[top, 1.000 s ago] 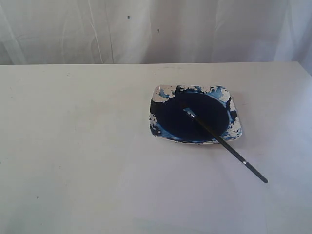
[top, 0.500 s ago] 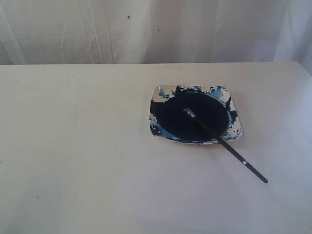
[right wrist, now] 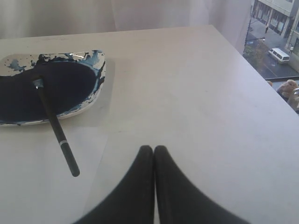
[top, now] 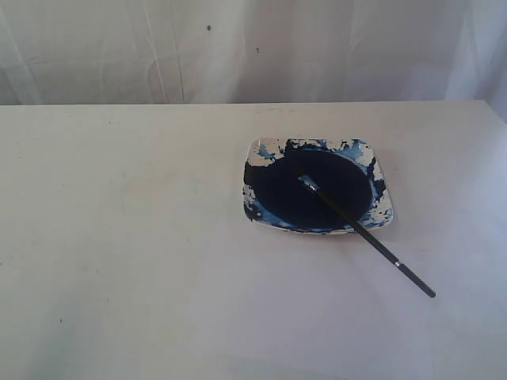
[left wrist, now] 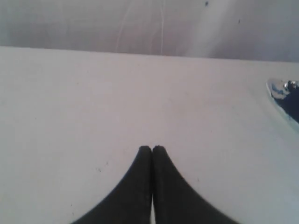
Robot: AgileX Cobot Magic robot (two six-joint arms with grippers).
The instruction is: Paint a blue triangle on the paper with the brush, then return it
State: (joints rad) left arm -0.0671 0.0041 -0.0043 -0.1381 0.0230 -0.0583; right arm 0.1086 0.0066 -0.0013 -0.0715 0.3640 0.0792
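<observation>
The brush (top: 364, 235) lies with its bristle tip in the dark navy paint of the white dish (top: 257, 150), and its black handle slants out over the rim. In the right wrist view the brush (right wrist: 56, 126) ends over the white paper (right wrist: 28, 182), which lies in front of the dish (right wrist: 100, 60). No blue triangle is in view. My right gripper (right wrist: 153, 148) is shut and empty, a short way from the handle's end. My left gripper (left wrist: 152, 148) is shut and empty over bare white surface, with the dish's corner (left wrist: 280, 91) far off. Neither gripper shows in the exterior view.
A wrinkled white curtain (top: 238, 47) hangs behind the white table (top: 119, 198). The table's side edge (right wrist: 254, 63) runs well to the right of my right gripper, with a drop beyond it.
</observation>
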